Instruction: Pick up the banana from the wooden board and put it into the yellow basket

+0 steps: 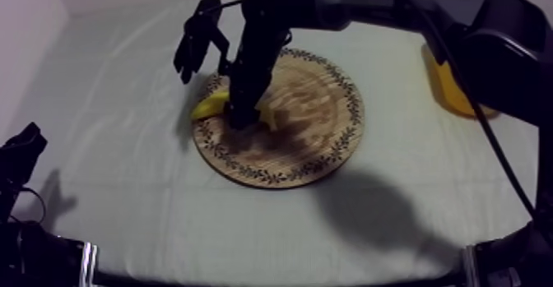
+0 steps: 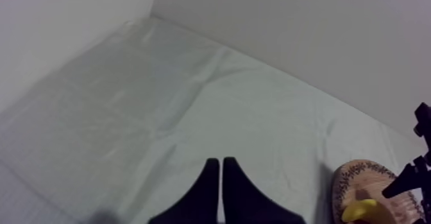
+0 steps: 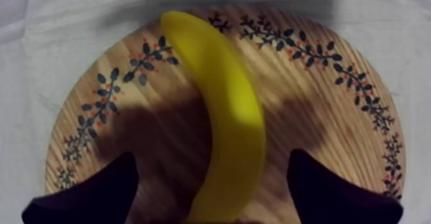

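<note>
The banana (image 3: 234, 124) lies on the wooden board (image 3: 321, 98), one end at the patterned rim. The right gripper (image 3: 211, 154) stands over it, fingers spread wide with one on each side of the fruit and not closed on it. The right arm reaches in from the upper right, its wrist bent steeply down. The yellow basket (image 1: 448, 85) sits at the table's right side, partly behind that arm. The left gripper (image 2: 220, 165) rests low over the bare cloth (image 2: 192, 111), fingers together in a narrow wedge.
</note>
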Robot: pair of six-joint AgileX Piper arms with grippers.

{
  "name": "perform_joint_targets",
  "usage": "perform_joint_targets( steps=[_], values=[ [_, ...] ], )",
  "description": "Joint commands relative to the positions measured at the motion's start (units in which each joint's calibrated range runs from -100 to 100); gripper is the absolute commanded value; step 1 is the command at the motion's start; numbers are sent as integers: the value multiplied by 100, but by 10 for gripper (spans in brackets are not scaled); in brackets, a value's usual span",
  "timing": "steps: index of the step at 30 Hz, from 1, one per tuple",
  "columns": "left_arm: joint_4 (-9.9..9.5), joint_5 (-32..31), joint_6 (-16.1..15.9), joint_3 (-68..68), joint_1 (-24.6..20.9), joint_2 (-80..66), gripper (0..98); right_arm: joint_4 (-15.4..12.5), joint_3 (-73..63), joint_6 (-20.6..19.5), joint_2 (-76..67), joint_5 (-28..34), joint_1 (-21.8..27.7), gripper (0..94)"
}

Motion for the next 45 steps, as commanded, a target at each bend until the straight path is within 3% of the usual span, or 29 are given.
perform_joint_targets(
  steps=[1, 15, 26, 33, 39, 45],
  values=[
    [-2, 0, -2, 0, 0, 4, 1, 22, -39, -22, 51, -10, -11, 764],
    [-2, 0, -2, 0, 0, 4, 1, 98, -465, -116, 535, 83, 12, 679],
    [-2, 0, -2, 0, 0, 4, 1, 61, -410, -76, 566, 73, -33, 482],
    [-2, 0, -2, 0, 0, 4, 1, 89, -199, -85, 493, -97, -66, 426],
    [-2, 0, -2, 0, 0, 4, 1, 66, 104, -49, 340, -317, -66, 282],
    [-2, 0, -2, 0, 0, 4, 1, 2, 586, -18, -50, -483, -47, 250]
  ],
)
